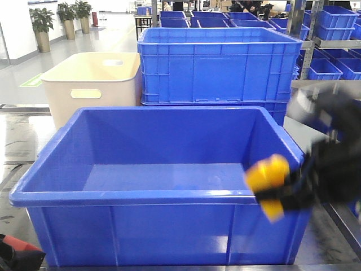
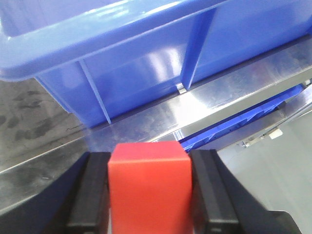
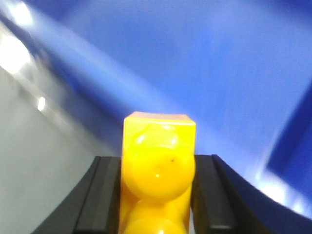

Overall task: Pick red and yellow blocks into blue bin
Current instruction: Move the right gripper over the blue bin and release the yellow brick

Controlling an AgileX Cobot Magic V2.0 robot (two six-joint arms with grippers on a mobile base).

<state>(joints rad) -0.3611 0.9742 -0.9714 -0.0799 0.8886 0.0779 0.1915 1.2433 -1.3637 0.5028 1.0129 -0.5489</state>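
Left arm: low, outside the near left corner of the blue bin [image 1: 130,197], aimed at its outer wall
Left claw [image 2: 148,204]: closed on the red cube [image 2: 147,183], a black finger against each side
Red cube: plain, smooth, below the bin's rim, over the metal table [image 2: 44,161]
Right arm: blurred, at the bin's right front corner
Right claw [image 3: 157,204]: clamped on the yellow brick [image 3: 158,161]
Yellow brick: glossy, round studs, level with the rim; inside or outside, cannot tell
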